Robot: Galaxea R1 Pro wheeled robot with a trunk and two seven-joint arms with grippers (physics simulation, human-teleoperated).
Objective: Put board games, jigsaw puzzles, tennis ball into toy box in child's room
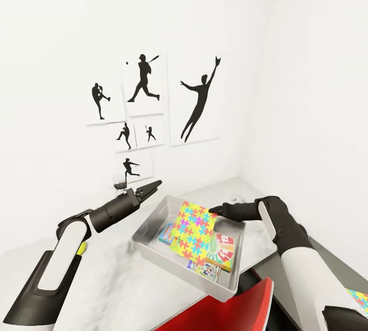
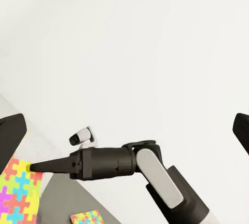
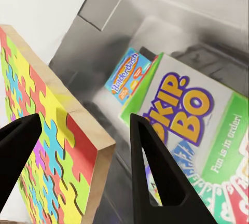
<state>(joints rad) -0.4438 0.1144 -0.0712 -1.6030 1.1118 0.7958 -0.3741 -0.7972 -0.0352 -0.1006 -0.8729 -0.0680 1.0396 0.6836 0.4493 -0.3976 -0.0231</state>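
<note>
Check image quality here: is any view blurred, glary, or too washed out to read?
Head view: walls blend into flat white, but the toy box and jigsaw puzzle are sharp. Left wrist view: mostly blank wall, right gripper crisp. Right wrist view: Skip-Bo box print legible, no glare.

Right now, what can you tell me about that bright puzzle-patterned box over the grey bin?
The jigsaw puzzle box is a flat slab covered in yellow, blue, pink and green interlocking pieces, with plain tan, wood-like edges. It stands tilted in the toy box, leaning over the Skip-Bo box and the small blue game box. The right gripper is at its upper corner, fingers spread on either side of its edge.
</note>
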